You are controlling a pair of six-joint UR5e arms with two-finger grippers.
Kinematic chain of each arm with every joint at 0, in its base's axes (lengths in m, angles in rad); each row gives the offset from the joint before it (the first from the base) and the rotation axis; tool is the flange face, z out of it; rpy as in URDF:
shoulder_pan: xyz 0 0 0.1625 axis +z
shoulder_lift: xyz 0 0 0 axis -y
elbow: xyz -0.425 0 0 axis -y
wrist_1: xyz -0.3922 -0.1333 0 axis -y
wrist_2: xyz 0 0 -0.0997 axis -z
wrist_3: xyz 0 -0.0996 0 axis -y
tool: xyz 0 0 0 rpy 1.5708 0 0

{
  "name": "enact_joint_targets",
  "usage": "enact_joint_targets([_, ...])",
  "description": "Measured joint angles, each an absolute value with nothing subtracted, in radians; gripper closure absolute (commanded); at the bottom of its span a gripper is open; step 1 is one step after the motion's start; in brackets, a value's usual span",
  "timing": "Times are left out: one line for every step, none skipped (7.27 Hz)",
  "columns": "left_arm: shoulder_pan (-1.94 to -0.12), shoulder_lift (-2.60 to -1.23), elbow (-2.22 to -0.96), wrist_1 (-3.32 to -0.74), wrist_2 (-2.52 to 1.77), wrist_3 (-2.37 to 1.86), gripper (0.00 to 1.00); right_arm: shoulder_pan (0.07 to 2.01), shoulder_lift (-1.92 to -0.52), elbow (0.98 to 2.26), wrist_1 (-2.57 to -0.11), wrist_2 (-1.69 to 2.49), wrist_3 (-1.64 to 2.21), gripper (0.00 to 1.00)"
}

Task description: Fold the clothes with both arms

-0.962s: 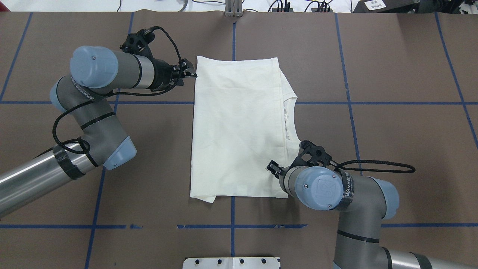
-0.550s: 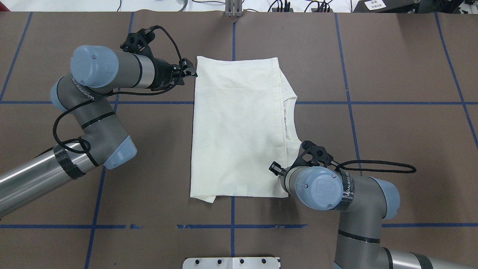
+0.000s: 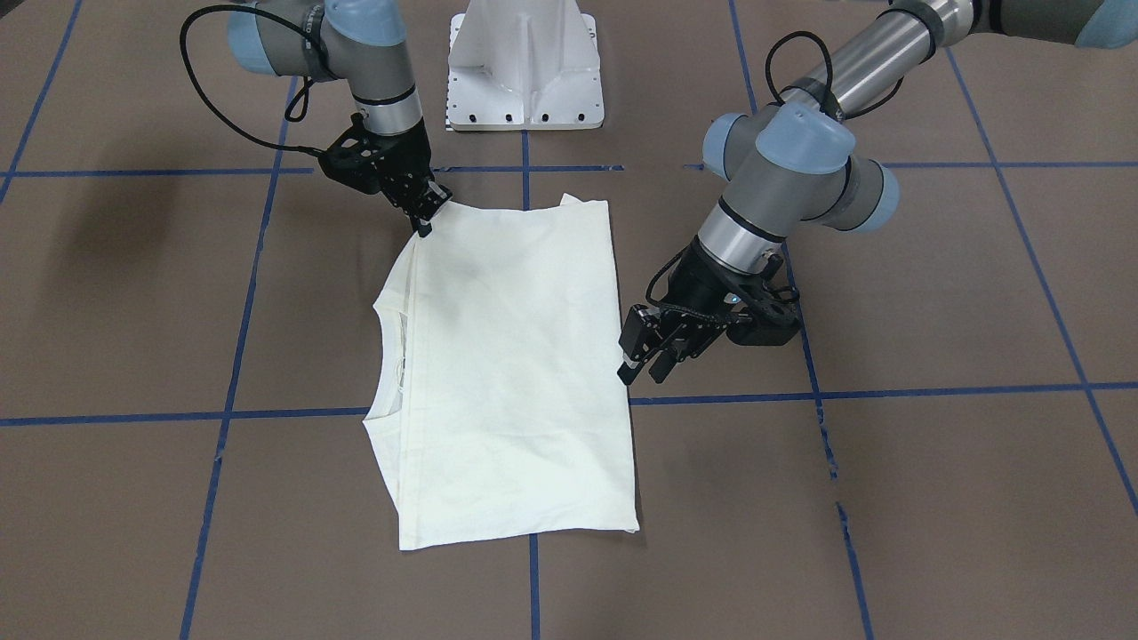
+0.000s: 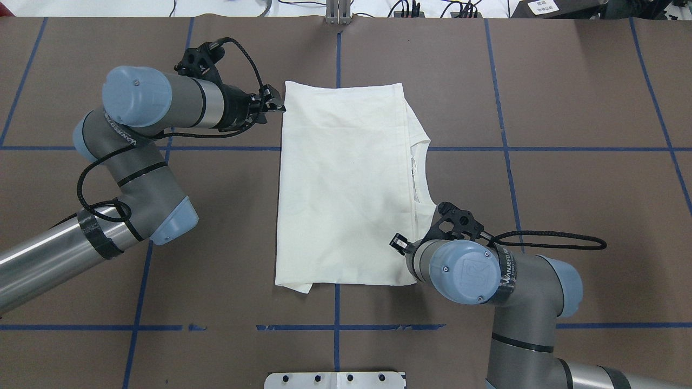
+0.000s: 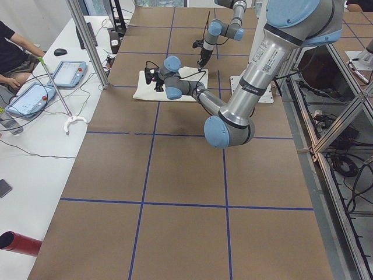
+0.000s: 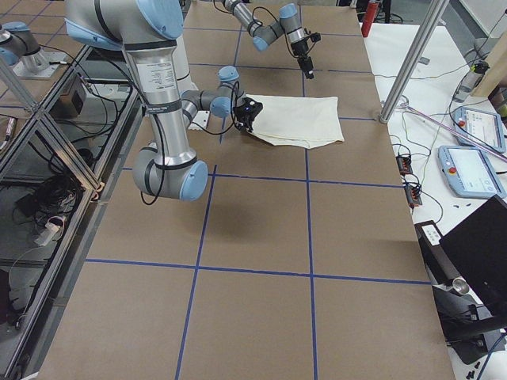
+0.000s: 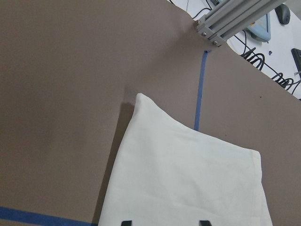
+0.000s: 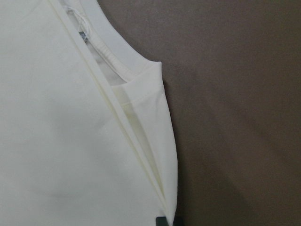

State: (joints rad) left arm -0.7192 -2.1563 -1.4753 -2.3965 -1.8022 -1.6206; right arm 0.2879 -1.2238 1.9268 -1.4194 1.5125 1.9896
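Observation:
The cream shirt [image 4: 340,183] lies folded flat in a tall rectangle, plain side up, with its ribbed neckline [image 4: 421,173] on the right edge. My left gripper [image 4: 275,105] hovers at the shirt's far left corner. It is open, and the cloth [image 7: 188,179] lies ahead between its fingertips [image 7: 124,222]. In the front view my right gripper [image 3: 425,220] pinches the shirt's corner [image 3: 444,213] nearest the base. Its fingertips [image 8: 162,221] are together on the folded shoulder edge [image 8: 160,141]. From overhead those fingers show beside the wrist.
The white pedestal base [image 3: 524,71] stands just behind the shirt, on the robot's side. Blue tape lines [image 4: 503,148] cross the brown table. An aluminium post [image 4: 338,11] stands at the far edge. A person [image 5: 11,46] sits with tablets beyond the table.
My right gripper has closed. The left arm and the shirt look the same.

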Motion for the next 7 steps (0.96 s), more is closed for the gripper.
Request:
enact_joint_targets([-0.689, -2.134, -1.528, -2.362, -1.790, -1.677, 0.39, 0.286, -1.228, 1.943, -1.428, 1.515, 1.990, 1.00])
enact_joint_targets([-0.611, -2.092, -1.633, -2.276, -1.742, -1.741, 0.38, 0.284, -1.235, 1.958, -1.431, 1.517, 1.990, 1.00])
enact_joint_targets([-0.497, -2.042, -1.752, -2.164, -1.657, -1.808, 0.38, 0.281, -1.244, 1.974, -1.432, 1.520, 1.989, 1.00])
enact_joint_targets([-0.393, -2.001, -1.830, -2.084, -1.579, -1.875, 0.35, 0.280, -1.251, 1.985, -1.432, 1.521, 1.988, 1.00])
enact_joint_targets([-0.316, -1.966, -1.863, -2.045, -1.535, -1.935, 0.34, 0.280, -1.255, 1.990, -1.431, 1.522, 1.987, 1.00])
enact_joint_targets([-0.267, -1.935, -1.870, -2.029, -1.508, -1.977, 0.34, 0.280, -1.257, 1.992, -1.431, 1.523, 1.987, 1.00])
enact_joint_targets([-0.238, -1.918, -1.867, -2.024, -1.487, -2.002, 0.34, 0.279, -1.257, 1.992, -1.431, 1.523, 1.987, 1.00])
